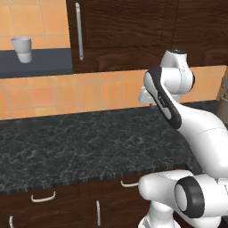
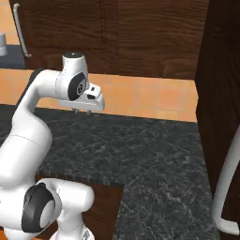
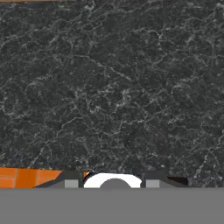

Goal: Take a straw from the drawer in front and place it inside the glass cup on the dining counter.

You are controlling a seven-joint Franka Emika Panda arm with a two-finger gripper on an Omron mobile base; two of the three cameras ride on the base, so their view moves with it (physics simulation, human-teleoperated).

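Two closed drawer fronts with pale curved handles sat under the black granite counter (image 1: pixel 80 147) in the left base view; the left drawer (image 1: pixel 64 198) was in plain sight, the other was half behind the arm. A whitish-grey cup (image 1: pixel 21 49) stood on a shelf up top left. Over in the right base view, the gripper (image 2: pixel 82 111) hung above that counter, pointing down, not touching it. Hand view: both fingertips (image 3: pixel 70 179) poked up apart with nothing between them, just speckled granite ahead and a strip of orange tile (image 3: pixel 26 177) at the lower left.
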